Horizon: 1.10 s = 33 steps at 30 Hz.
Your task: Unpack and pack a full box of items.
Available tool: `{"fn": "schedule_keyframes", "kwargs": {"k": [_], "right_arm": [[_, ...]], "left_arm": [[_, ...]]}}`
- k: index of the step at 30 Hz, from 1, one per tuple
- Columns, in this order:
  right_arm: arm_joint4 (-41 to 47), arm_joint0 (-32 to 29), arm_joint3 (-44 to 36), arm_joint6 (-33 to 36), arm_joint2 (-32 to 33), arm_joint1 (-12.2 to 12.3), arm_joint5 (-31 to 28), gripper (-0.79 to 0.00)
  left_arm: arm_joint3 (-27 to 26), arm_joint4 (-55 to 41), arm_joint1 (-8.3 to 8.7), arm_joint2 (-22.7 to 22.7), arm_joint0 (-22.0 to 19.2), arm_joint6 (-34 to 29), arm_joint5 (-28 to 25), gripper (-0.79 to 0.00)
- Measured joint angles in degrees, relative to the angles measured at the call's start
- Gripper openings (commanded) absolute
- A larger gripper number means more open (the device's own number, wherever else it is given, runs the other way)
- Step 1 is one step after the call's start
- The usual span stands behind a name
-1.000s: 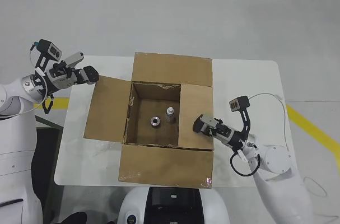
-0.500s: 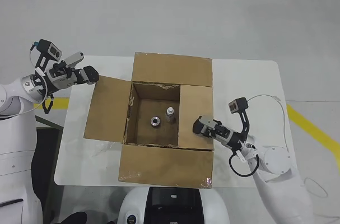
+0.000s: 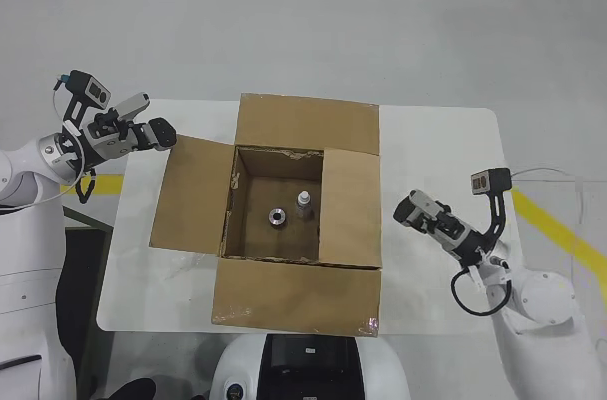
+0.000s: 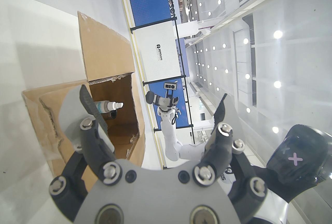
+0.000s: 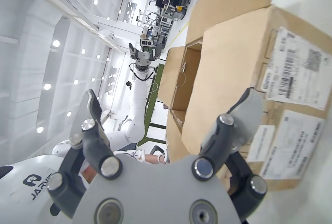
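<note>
Beside right end effector [image 3: 401, 210], open box [image 3: 305, 123]

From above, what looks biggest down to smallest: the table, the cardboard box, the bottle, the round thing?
1. table
2. cardboard box
3. bottle and round thing: both tiny down inside the box and look about alike, so no ranking.
</note>
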Motion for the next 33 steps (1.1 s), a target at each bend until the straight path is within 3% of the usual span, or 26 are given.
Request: {"fn": "schedule_keyframes", "kwargs": {"k": [11, 33], "right_arm": [[-0.38, -6.44, -1.75, 1.36, 9.47, 1.13, 0.62, 0.000], [0.23, -6.70, -1.57, 1.51, 9.84, 1.22, 0.48, 0.000]], "left_arm": [[0.00, 0.00, 0.00, 0.00, 0.00, 0.00, 0.00, 0.000], [-0.23, 0.20, 0.04, -0.11, 0.14, 0.20, -0.20, 0.000]]}}
